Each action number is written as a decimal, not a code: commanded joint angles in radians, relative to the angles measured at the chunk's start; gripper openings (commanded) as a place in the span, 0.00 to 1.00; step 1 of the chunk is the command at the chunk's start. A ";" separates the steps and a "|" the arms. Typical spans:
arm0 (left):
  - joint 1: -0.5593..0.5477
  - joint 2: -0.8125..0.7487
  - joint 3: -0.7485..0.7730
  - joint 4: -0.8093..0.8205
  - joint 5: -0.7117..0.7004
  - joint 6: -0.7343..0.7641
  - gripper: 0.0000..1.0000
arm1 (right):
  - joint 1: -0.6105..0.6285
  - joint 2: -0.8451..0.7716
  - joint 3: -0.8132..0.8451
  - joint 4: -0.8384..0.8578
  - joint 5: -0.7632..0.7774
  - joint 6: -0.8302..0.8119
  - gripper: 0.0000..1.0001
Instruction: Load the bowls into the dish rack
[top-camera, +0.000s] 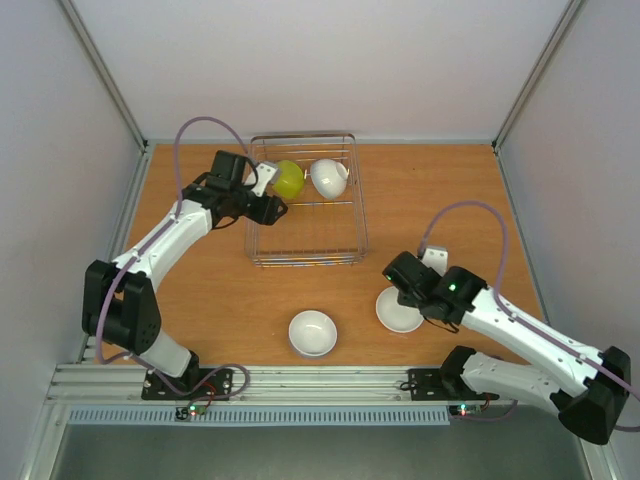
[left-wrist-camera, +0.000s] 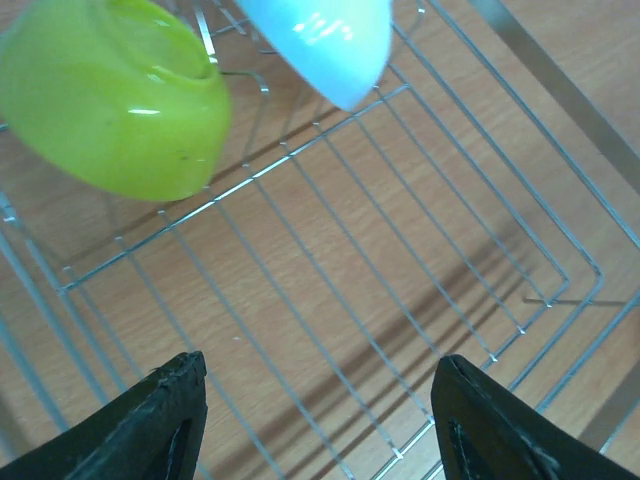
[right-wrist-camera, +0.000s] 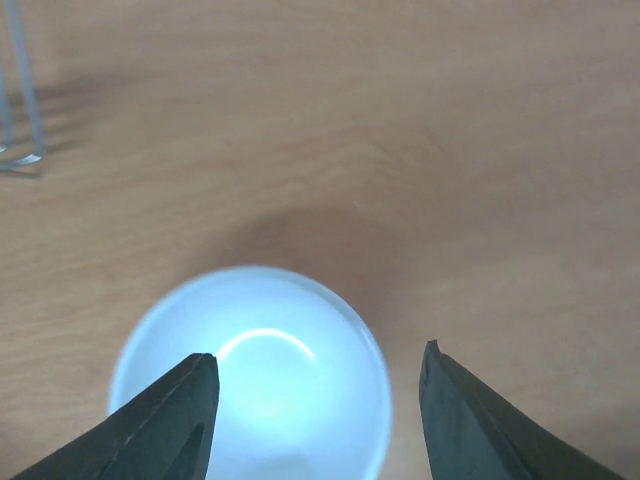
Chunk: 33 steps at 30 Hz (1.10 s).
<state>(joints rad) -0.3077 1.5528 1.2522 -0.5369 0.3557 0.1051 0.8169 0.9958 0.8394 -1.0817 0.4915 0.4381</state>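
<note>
Rack first: the dish rack (top-camera: 305, 200) stands at the upper middle of the worktop (top-camera: 200, 300), with its far side close to the back wall (top-camera: 320, 70). Two bowls lie in its far part, both tilted on their sides: the yellow-green bowl (top-camera: 288, 178) on the left and the tilted white bowl (top-camera: 328, 177) just beside it on the right. The near part of the rack shows only bare wire floor.

The left tool (left-wrist-camera: 318, 425) hangs over the left side of the rack, near the yellow-green bowl. In the left wrist view its fingers (left-wrist-camera: 150, 420) stand wide apart with nothing between them, only the wire grid below. In that view the yellow-green bowl fills the upper left and the tilted white bowl the upper middle.

Two more bowls sit upright on the worktop in the lower middle of the top view, apart from each other. The middle white bowl (top-camera: 313, 332) has bare wood on all sides. The right white bowl (top-camera: 398, 312) is partly covered by the right arm.

The right tool (right-wrist-camera: 315, 420) is spread open above this bowl. In the right wrist view the left finger overlaps the rim, while the right finger stands apart from it. A corner of the rack shows at the upper left edge of that view, well apart from the bowl.
</note>
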 joint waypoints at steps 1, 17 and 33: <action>-0.038 0.026 0.043 -0.007 0.015 0.004 0.63 | -0.007 -0.101 -0.074 -0.150 -0.017 0.250 0.54; -0.065 0.048 0.050 -0.012 0.006 0.004 0.62 | -0.007 -0.109 -0.291 0.029 -0.139 0.325 0.48; -0.072 0.044 0.047 -0.012 0.005 0.013 0.62 | -0.005 -0.062 -0.286 0.032 -0.133 0.314 0.11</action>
<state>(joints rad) -0.3717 1.5906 1.2663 -0.5507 0.3546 0.1089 0.8131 0.9718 0.5190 -0.9833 0.3168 0.7403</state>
